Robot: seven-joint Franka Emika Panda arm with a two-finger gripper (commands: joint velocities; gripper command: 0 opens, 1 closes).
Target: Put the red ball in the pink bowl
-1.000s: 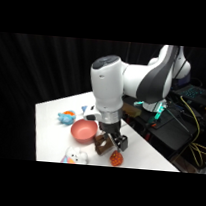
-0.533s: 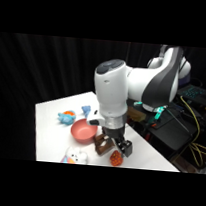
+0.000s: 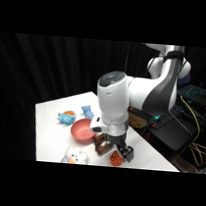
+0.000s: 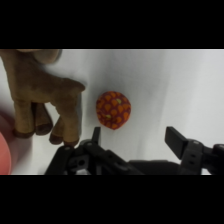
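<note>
The red ball [image 4: 113, 110] sits on the white table [image 4: 170, 85] just past the gripper [image 4: 136, 137], whose fingers are spread wide with nothing between them, beside the brown plush animal [image 4: 42, 97], with the pink bowl [image 3: 84, 130] farther off.

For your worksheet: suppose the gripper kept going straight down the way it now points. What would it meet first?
Most likely the red ball. In the wrist view it lies on the white table just ahead of the open gripper, roughly between its fingers. The brown plush animal stands off to one side. Depth is hard to judge.
</note>
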